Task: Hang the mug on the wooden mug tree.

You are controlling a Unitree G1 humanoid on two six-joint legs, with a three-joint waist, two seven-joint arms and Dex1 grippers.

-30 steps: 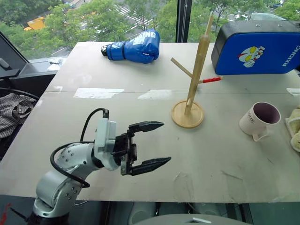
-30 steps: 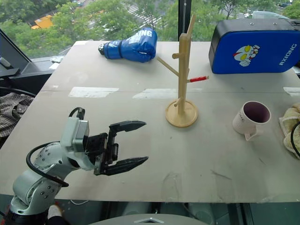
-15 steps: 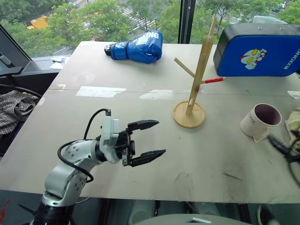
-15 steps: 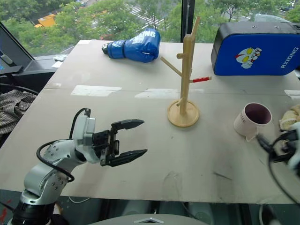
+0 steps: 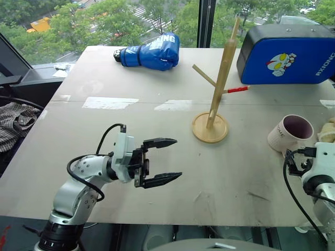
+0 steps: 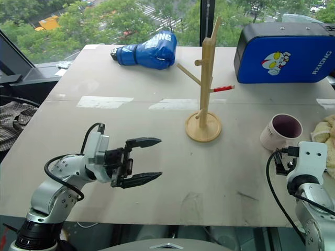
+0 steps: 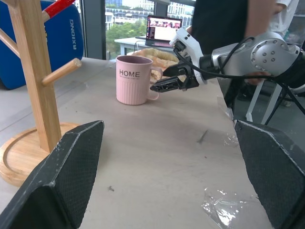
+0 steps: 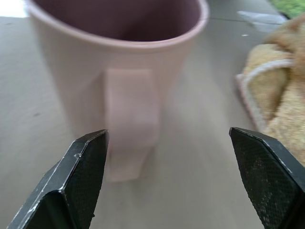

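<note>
The pale pink mug (image 5: pixel 290 133) stands upright at the table's right side, its handle (image 8: pixel 131 119) turned toward my right gripper (image 8: pixel 167 131). That gripper is open, its fingers spread wider than the handle and just short of it, holding nothing. The left wrist view shows the same right gripper (image 7: pixel 159 80) level beside the mug (image 7: pixel 133 78). The wooden mug tree (image 5: pixel 220 83) stands mid-table with bare pegs, one of them red-tipped. My left gripper (image 5: pixel 178 158) hovers open and empty over the near left of the table, pointing toward the tree.
A yellow towel (image 5: pixel 328 130) lies right beside the mug. A blue boxing glove (image 5: pixel 152 52) and a blue case (image 5: pixel 285 52) sit at the table's far edge. A person (image 7: pixel 224 19) stands past the table's right end.
My right arm has swung in from the right and now sits steady in front of the mug's handle. The left gripper has sunk a little and stays open.
</note>
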